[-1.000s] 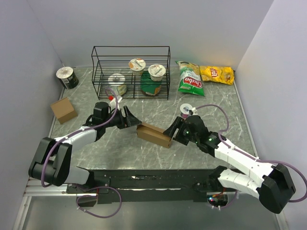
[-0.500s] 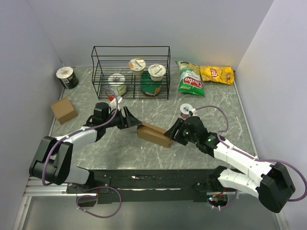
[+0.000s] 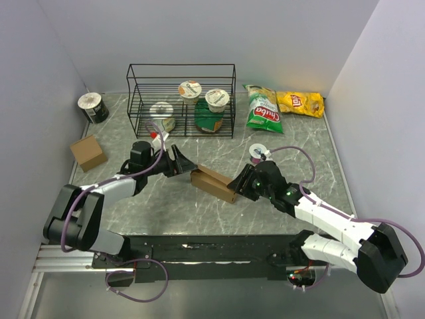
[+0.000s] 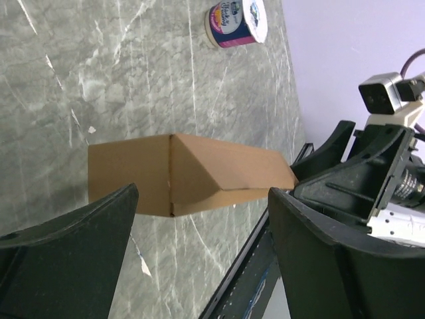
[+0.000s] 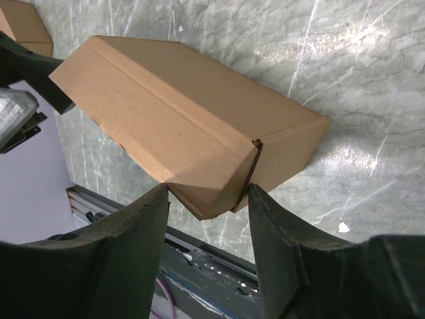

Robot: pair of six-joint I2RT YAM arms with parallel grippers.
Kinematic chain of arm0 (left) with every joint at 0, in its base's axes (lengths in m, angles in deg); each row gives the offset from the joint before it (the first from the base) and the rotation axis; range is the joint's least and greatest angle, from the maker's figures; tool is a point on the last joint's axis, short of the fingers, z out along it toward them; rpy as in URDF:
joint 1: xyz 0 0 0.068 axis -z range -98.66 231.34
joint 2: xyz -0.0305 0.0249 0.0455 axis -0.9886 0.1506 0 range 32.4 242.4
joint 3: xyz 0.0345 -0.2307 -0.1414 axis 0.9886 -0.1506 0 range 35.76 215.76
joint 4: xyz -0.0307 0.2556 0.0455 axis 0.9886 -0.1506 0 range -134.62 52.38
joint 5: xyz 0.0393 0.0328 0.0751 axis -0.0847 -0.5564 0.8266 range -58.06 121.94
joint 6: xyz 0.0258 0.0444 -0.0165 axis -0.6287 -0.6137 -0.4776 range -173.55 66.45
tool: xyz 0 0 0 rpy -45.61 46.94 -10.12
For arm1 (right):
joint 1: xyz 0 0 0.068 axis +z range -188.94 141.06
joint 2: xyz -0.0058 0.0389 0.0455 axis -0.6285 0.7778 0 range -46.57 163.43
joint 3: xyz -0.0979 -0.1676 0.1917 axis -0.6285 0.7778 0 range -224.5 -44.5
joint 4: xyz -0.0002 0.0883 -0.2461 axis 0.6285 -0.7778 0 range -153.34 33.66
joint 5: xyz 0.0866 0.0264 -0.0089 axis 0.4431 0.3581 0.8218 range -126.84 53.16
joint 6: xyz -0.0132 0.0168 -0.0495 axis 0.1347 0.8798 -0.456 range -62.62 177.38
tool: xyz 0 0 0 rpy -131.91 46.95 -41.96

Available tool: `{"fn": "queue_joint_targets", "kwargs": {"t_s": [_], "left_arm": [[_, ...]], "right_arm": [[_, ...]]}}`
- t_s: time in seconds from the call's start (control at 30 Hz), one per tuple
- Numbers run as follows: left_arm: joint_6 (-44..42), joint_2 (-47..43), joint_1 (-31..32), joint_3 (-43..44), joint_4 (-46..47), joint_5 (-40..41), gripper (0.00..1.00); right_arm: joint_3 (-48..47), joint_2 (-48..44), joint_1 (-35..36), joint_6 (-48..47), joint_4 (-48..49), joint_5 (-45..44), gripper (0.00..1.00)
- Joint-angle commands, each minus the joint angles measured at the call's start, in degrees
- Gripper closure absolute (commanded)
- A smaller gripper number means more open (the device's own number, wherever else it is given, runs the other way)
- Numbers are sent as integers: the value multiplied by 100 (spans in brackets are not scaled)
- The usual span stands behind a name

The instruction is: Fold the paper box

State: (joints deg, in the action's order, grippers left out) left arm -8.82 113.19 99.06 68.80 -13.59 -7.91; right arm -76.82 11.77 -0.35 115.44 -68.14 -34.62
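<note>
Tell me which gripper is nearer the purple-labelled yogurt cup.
Right: right gripper close by the yogurt cup, at one end of the paper box; left gripper at its other end.

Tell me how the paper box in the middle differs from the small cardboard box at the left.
The paper box is long and oblong; the small cardboard box is squarish and shorter. The paper box lies in the middle of the table; the small cardboard box sits by its left edge. Both are plain brown unprinted cardboard.
</note>
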Motion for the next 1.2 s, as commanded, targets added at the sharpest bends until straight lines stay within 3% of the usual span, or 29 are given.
{"fn": "queue_joint_targets", "kwargs": {"t_s": [0.0, 0.17, 0.67, 1.17], "left_arm": [[264, 278, 21, 36, 699, -66, 16], [361, 595, 21, 80, 989, -48, 17], [422, 982, 21, -192, 1323, -101, 43], [414, 1298, 21, -482, 1359, -75, 60]], "right_arm": [[41, 98, -53, -67, -122, -187, 44], [6, 107, -36, -102, -139, -178, 44], [15, 98, -36, -102, -209, -213, 45], [6, 89, -36, -111, -324, -213, 45]]}}
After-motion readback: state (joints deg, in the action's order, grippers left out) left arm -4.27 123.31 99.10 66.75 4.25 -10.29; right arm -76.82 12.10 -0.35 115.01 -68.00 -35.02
